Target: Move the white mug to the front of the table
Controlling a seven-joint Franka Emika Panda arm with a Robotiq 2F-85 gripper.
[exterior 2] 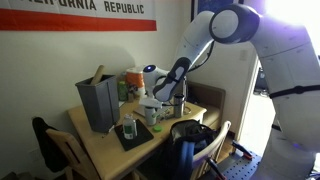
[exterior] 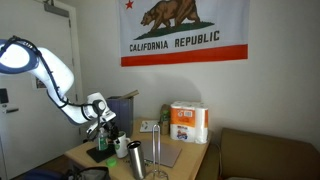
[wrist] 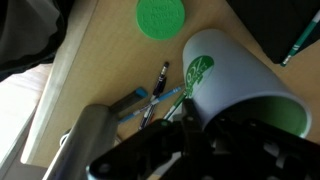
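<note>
In the wrist view the white mug [wrist: 225, 75] fills the right side. It has a green logo and a green inside, and it looks tilted over the tan table [wrist: 100, 60]. My gripper [wrist: 215, 135] is closed on its rim end, with one dark finger pressed against its side. In both exterior views the gripper [exterior: 108, 130] [exterior 2: 150, 100] is low over the cluttered table [exterior: 188, 158] [exterior 2: 110, 152], with the mug [exterior 2: 150, 113] right under it. I cannot tell whether the mug is off the table top.
A green lid [wrist: 160, 17] and several pens [wrist: 150, 100] lie beside the mug. A metal tumbler [exterior: 135, 160], a wire stand [exterior: 160, 150], a paper towel pack [exterior: 188, 122], a grey bin [exterior 2: 98, 100] and a bottle [exterior 2: 128, 128] crowd the table. A brown couch [exterior: 265, 155] stands alongside.
</note>
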